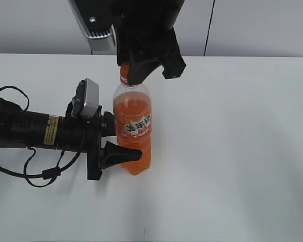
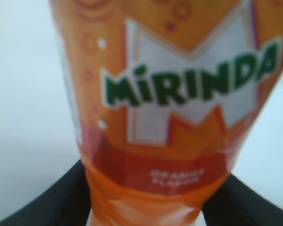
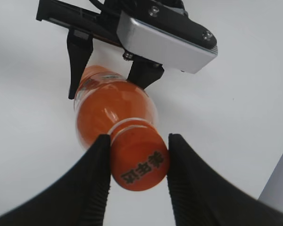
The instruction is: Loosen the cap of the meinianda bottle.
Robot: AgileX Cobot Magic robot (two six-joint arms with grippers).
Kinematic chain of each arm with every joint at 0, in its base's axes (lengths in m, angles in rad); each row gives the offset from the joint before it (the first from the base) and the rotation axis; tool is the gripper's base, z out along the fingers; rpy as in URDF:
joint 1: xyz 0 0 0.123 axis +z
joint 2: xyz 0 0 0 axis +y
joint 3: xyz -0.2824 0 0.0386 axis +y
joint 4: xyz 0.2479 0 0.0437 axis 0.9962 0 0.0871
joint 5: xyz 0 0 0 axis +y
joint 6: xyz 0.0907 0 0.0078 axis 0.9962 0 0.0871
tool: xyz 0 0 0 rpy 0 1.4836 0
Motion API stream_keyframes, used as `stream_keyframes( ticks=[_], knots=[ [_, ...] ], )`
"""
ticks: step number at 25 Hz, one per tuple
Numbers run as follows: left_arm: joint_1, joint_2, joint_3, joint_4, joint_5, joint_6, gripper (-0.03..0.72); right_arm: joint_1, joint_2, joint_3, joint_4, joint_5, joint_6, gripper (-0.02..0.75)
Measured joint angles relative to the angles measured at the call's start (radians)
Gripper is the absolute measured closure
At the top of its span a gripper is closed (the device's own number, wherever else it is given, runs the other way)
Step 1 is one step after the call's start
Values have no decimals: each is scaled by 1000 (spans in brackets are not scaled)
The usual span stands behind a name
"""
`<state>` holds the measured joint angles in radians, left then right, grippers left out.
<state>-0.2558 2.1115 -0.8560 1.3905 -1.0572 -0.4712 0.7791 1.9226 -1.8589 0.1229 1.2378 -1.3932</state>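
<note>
My left gripper (image 1: 122, 146) clamps the upright bottle (image 1: 133, 132) near the table's (image 1: 232, 151) middle. My right gripper (image 3: 137, 162) pinches the cap (image 3: 139, 160) from above.

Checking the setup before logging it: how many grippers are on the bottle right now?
2. The left gripper grips the meinianda bottle around its lower body from the side. The right gripper straddles the cap from above; whether both fingers touch it is unclear.

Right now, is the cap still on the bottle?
On. The orange cap sits on the upright bottle, right gripper around it.
</note>
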Motion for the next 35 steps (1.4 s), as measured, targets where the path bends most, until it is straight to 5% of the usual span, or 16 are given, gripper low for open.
stream_keyframes(
  ticks=[26,35],
  knots=[
    [0,0,0,-3,1,-4,277,0,-100,0,73,-9,-108,464],
    [0,0,0,-3,1,-4,277,0,-151,0,76,-10,415,464]
  ],
)
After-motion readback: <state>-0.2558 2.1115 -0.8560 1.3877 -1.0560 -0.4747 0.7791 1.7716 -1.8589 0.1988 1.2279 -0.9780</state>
